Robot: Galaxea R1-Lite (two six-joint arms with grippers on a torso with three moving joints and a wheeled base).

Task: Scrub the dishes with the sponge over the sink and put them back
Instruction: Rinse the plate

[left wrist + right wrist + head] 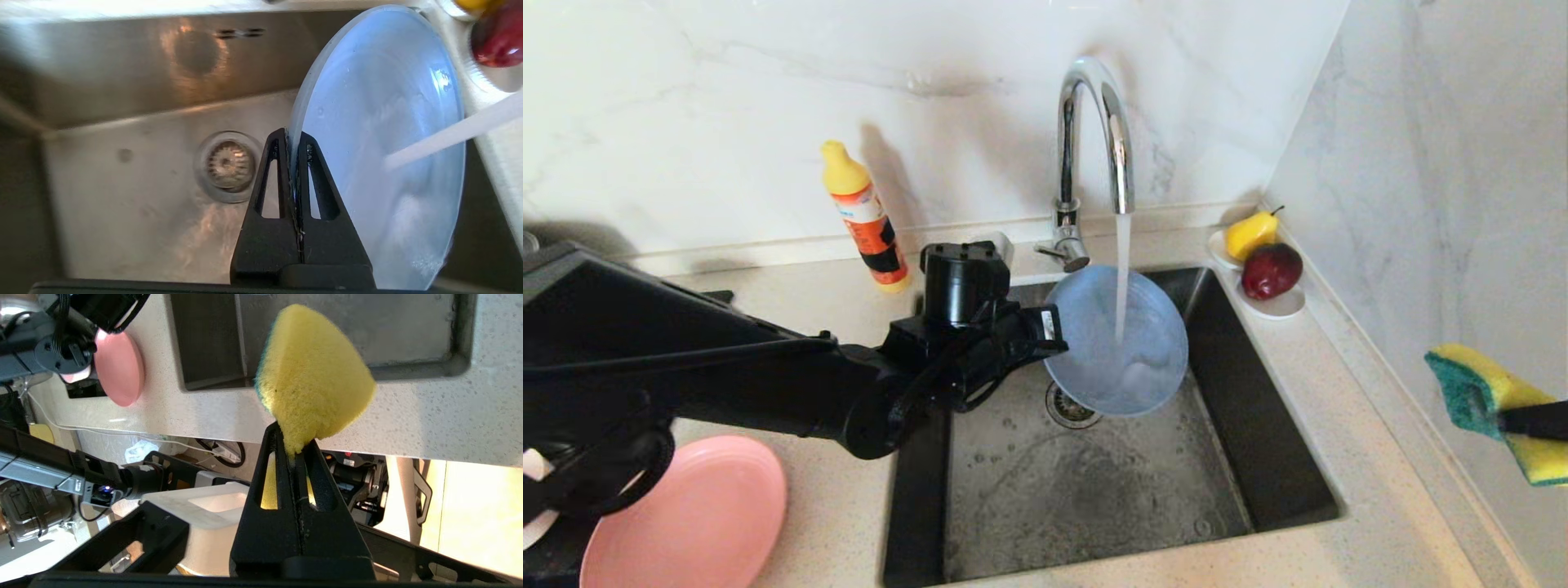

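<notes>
My left gripper (1049, 331) (292, 141) is shut on the rim of the grey-blue plate (1117, 343) (380, 134). It holds the plate tilted on edge over the steel sink (1013, 490) (135, 228), under water running from the chrome faucet (1094, 131). The stream hits the plate's face. Far to the right, above the counter, my right gripper (1507, 418) (295, 443) is shut on the yellow sponge (1494, 408) (312, 375) with its green side turned toward the sink. A salmon-pink plate (694, 518) (118, 371) lies on the counter left of the sink.
An orange detergent bottle (862, 216) with a yellow cap stands behind the sink's left corner. A small white dish (1282, 304) with a pear and an apple sits at the back right. The drain strainer (1068, 406) (229, 165) is below the plate. Marble walls close the back and right.
</notes>
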